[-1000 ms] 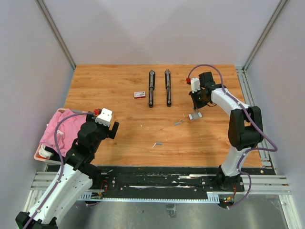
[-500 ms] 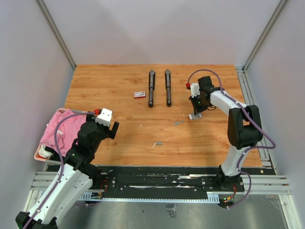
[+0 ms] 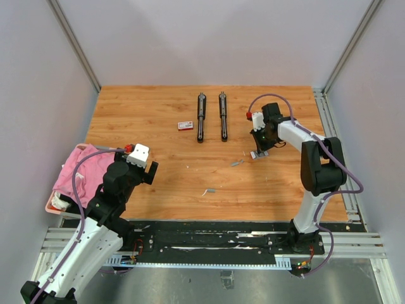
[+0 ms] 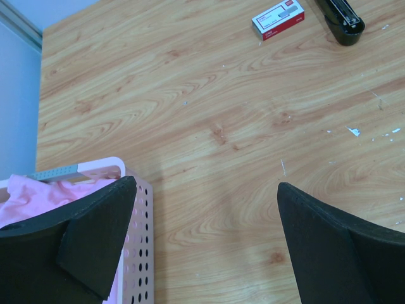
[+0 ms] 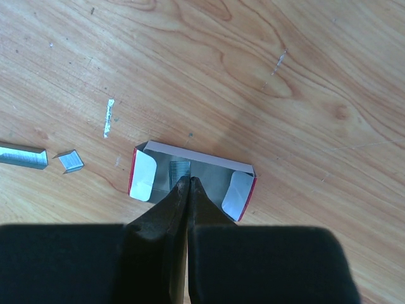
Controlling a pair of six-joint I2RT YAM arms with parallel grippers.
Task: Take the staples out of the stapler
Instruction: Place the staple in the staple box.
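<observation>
Two black staplers (image 3: 200, 118) (image 3: 223, 116) lie opened out long at the table's back middle; one's end shows in the left wrist view (image 4: 342, 19). My right gripper (image 5: 188, 181) is shut, its tips down in a small open red-edged box (image 5: 190, 156), also seen from above (image 3: 260, 154). A short staple strip (image 5: 180, 168) is held at the tips, being lowered into that box. More staples lie left of the box (image 5: 24, 157) (image 5: 71, 161) and on the table (image 3: 236, 163) (image 3: 210, 190). My left gripper (image 4: 202, 244) is open and empty near the table's left front.
A closed red-and-white staple box (image 3: 185, 125) lies left of the staplers, also in the left wrist view (image 4: 278, 24). A pink perforated basket (image 4: 140, 253) holding pink cloth (image 3: 82, 171) stands at the table's left front corner. Aluminium frame rails run along the right edge (image 3: 332, 126).
My right gripper has moved slightly left and down over the open box until its tips sit in it. The left arm has not moved.
</observation>
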